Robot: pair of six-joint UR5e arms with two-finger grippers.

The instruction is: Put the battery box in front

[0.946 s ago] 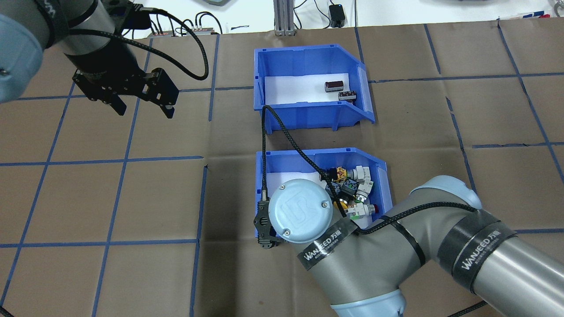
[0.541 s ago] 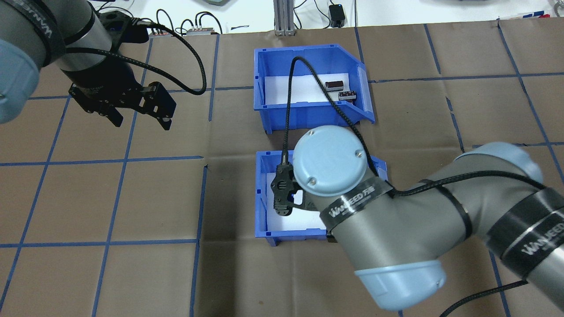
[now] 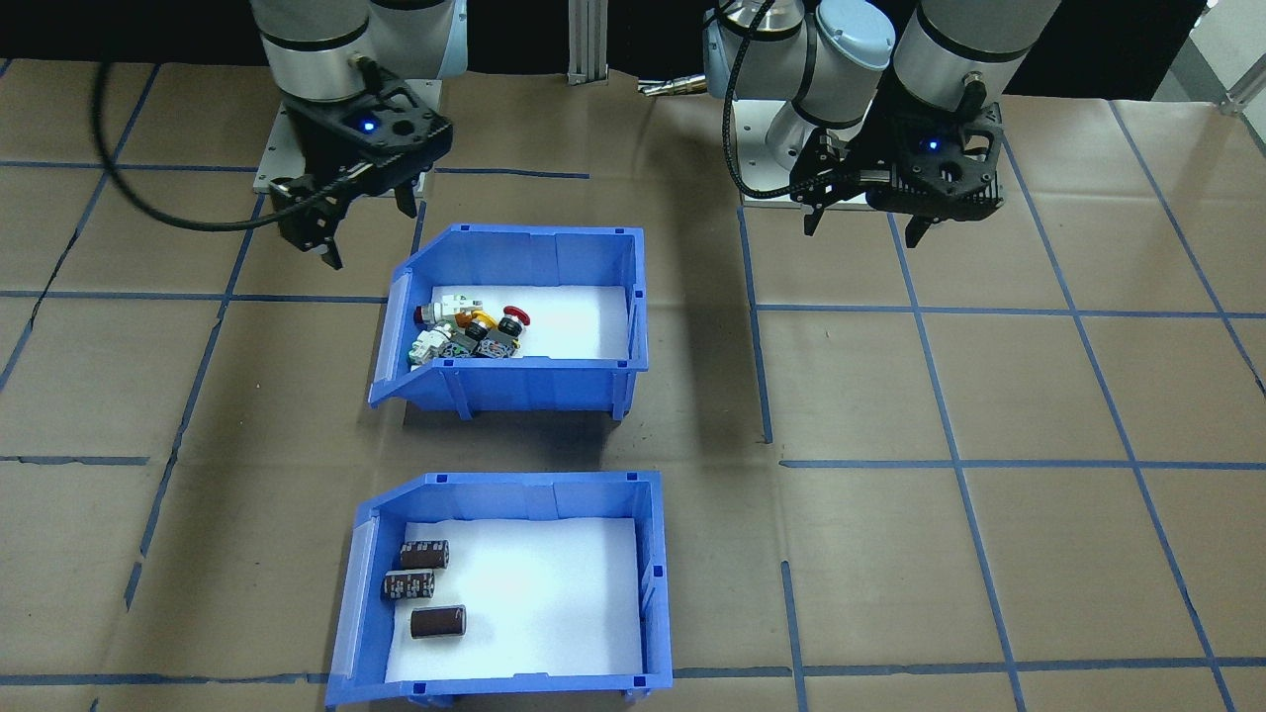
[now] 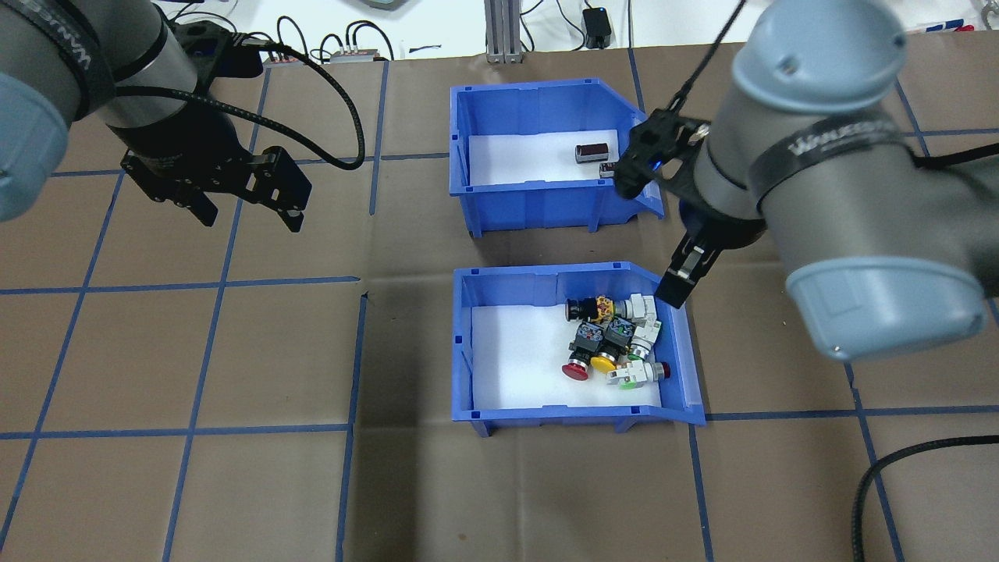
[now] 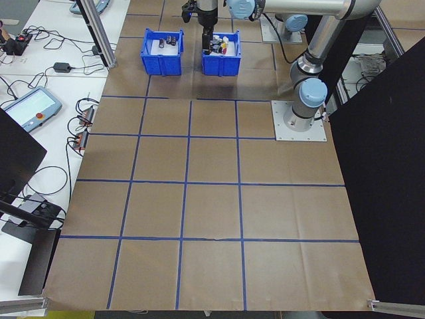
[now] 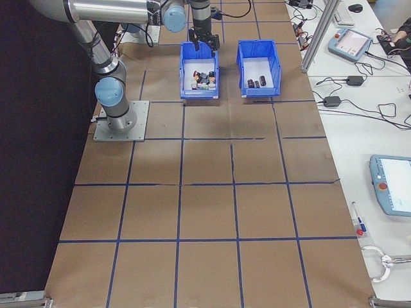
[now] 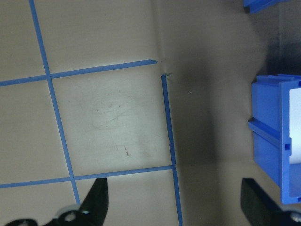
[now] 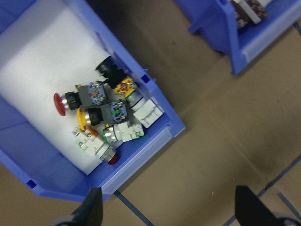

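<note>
My right gripper (image 4: pixel 677 234) hanging spread and empty beside the switch bin (image 4: pixel 499 406), left gripper (image 4: pixel 246 204) hovering spread over bare table (image 4: pixel 195 351), battery box (image 4: pixel 538 207) sitting beyond the switches.

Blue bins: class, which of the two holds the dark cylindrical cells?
The battery box, farther from the robot's base; the other bin holds colourful push-button switches.

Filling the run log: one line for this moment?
battery box: untouched, far row | switch bin: near robot | left hand: open, empty | right hand: open, empty
</note>
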